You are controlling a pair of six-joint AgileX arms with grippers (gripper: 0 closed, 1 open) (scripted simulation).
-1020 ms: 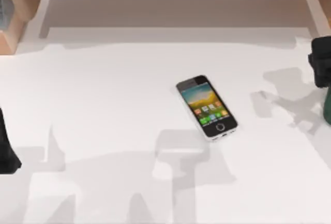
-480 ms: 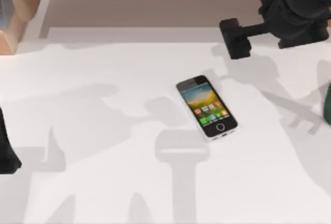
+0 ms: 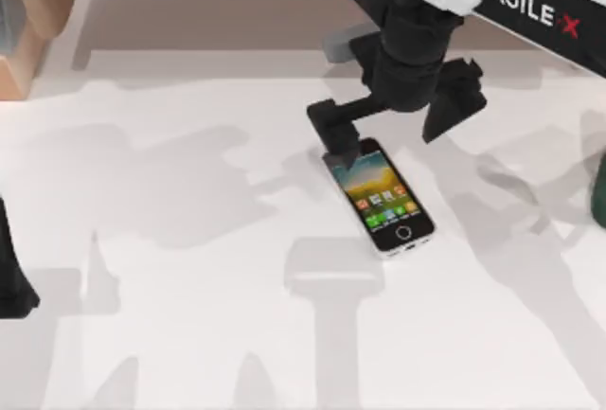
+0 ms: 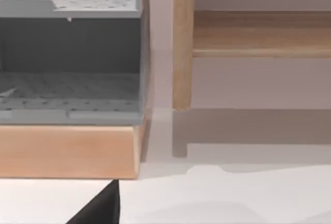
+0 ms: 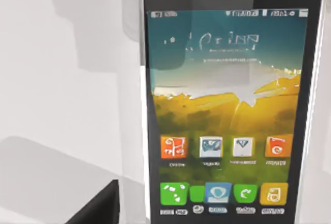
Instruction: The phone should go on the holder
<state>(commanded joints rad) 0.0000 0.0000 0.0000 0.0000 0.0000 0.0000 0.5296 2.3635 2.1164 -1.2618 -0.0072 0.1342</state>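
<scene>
1. Above the small white-edged smartphone (image 3: 379, 198) with its lit icon screen (face up on the white table (image 3: 170, 334)), right gripper (image 3: 393, 131) hovers, black fingers spread.
2. Left of that smartphone, the left arm sits parked.

Bright, even light with soft grey shadows.
We see our arms' shadows spread over the matte white table (image 3: 170, 334); the edges look slightly soft.

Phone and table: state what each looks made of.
Phone: glossy black front, likely glass, with a white, perhaps plastic edge; the lit screen shows soft sheen in the right wrist view. Table: matte white surface, material unclear; shadows fall without glare.
</scene>
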